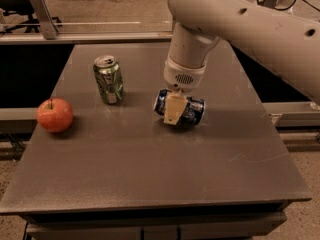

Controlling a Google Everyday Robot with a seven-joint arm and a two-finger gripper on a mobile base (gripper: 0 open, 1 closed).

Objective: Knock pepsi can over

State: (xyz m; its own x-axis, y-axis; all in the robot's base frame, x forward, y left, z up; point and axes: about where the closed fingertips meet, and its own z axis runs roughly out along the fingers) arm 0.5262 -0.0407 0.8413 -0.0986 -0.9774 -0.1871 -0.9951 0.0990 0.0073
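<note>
On the matte grey tabletop (150, 169) we are noting a round apple (55, 115) and an upright green can (108, 80). Mid-table, the gripper (176, 115) is clasping the blue pepsi can (193, 111), lying sideways.

A: From where does the camera look?
B: From above the near edge of the bench (150, 184), tilted down. It faces across the bench to the rail (90, 36) and the floor behind.
A: Is it near?
B: Quite near; the bench fills most of the view. The arm (260, 29) enters from the upper right, and the claw (174, 115) is near the centre, at the pepsi can (194, 112).
</note>
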